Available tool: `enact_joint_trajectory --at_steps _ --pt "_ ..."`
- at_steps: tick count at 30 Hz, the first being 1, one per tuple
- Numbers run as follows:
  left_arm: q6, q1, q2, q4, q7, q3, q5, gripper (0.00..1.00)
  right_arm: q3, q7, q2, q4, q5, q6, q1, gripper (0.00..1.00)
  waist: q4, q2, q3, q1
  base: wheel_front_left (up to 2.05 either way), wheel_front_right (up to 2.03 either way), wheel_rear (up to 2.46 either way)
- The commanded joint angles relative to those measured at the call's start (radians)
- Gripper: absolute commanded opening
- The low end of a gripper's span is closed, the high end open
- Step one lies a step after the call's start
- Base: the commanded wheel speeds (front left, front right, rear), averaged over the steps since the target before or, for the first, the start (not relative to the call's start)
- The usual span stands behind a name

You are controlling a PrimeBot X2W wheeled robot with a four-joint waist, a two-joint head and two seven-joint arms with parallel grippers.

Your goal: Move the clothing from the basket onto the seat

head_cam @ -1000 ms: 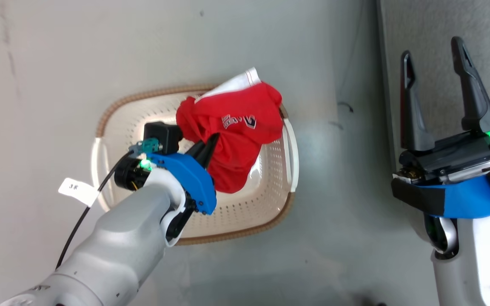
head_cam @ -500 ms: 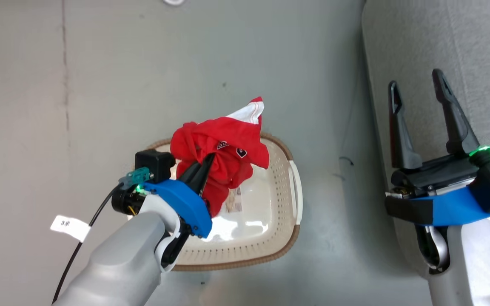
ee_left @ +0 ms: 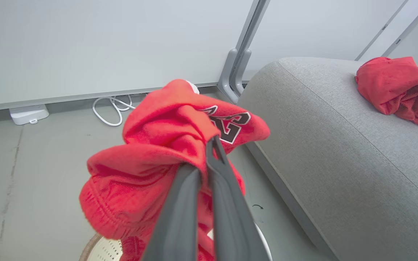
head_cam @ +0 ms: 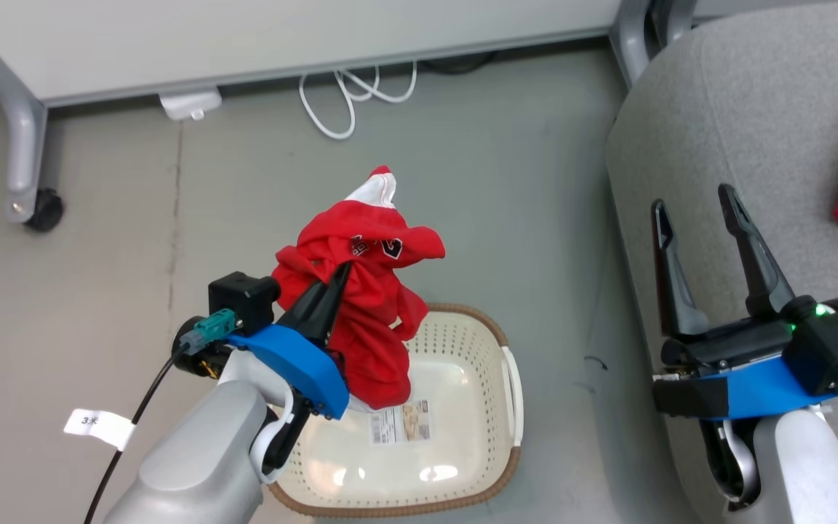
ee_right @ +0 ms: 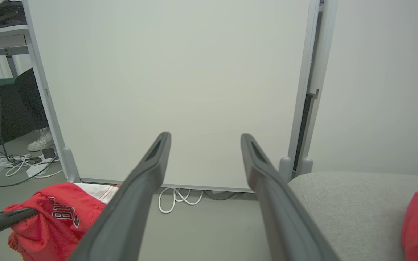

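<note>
L pincer clamped on printed garment above basket w/ label sticker; R pincer apart.

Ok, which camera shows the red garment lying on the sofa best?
The left wrist view: the red garment sits nearly whole, crumpled on the sofa. The head view and the right wrist view each cut it off at their right edge.
</note>
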Motion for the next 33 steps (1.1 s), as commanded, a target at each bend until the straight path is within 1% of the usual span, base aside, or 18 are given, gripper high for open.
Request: enact_joint_trajectory --at_steps 1,10,16,23,33 --pt "-0.002 0.008 0.003 -0.008 -0.005 0.007 0.010 0.00 0.000 -0.003 0.000 0.003 0.006 0.000 0.010 1.00 0.007 -0.0001 -0.029 0.0003 0.00 0.00 0.00" --pt "-0.002 -0.032 0.013 -0.069 -0.005 0.026 0.097 0.00 0.003 -0.003 0.000 0.025 0.027 0.000 0.049 1.00 0.012 -0.0001 -0.121 0.0003 0.00 0.00 0.00" --pt "-0.002 -0.075 0.011 -0.095 -0.005 0.010 0.126 0.00 -0.001 -0.003 0.000 0.031 0.035 0.000 0.073 1.00 0.016 -0.0001 -0.164 0.0003 0.00 0.00 0.00" --pt "-0.002 -0.161 0.000 -0.100 0.004 -0.039 0.113 0.00 -0.006 -0.003 0.000 0.036 0.044 0.000 0.103 1.00 0.022 -0.0001 -0.205 0.0003 0.00 0.00 0.00" --pt "-0.002 -0.246 -0.028 -0.153 0.070 -0.077 0.085 0.00 -0.016 -0.003 0.000 0.028 0.048 0.000 0.130 1.00 0.038 -0.0001 -0.236 0.0003 0.00 0.00 0.00"
